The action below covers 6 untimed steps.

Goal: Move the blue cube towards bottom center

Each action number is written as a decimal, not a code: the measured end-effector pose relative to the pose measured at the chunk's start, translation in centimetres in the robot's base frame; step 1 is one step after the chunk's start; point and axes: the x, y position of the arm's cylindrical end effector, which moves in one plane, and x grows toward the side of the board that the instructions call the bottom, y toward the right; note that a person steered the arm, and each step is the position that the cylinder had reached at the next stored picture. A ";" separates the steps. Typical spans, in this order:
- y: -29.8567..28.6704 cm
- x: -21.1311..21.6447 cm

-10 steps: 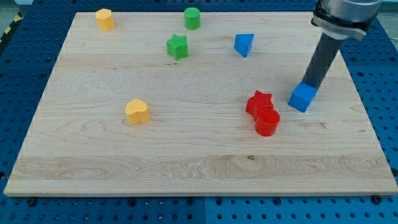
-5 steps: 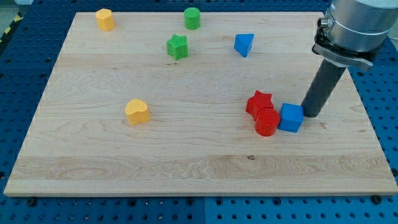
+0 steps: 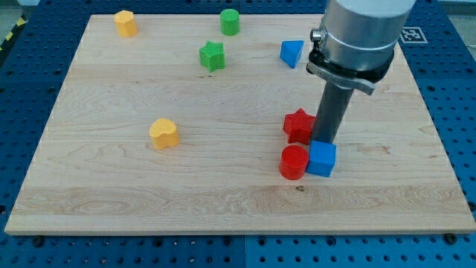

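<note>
Blue cube [image 3: 321, 158] at lower right-centre, seemingly touching the red cylinder [image 3: 294, 162]; my tip [image 3: 323, 141] behind it pushes downward; no pincer fitted.

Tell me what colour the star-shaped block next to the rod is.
Red. The red star sits just left of my tip; the camera view shows it.

Cube [image 3: 321, 158] touching cylinder [image 3: 294, 162] on its left, star [image 3: 299, 125] just above, my tip [image 3: 322, 141] at cube's top edge
</note>
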 end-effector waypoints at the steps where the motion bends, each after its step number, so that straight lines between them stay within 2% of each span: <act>1: 0.0 2.9; 2: 0.1 4.1; 3: 2.6 4.7; 4: 6.1 7.8; 6: 5.3 8.3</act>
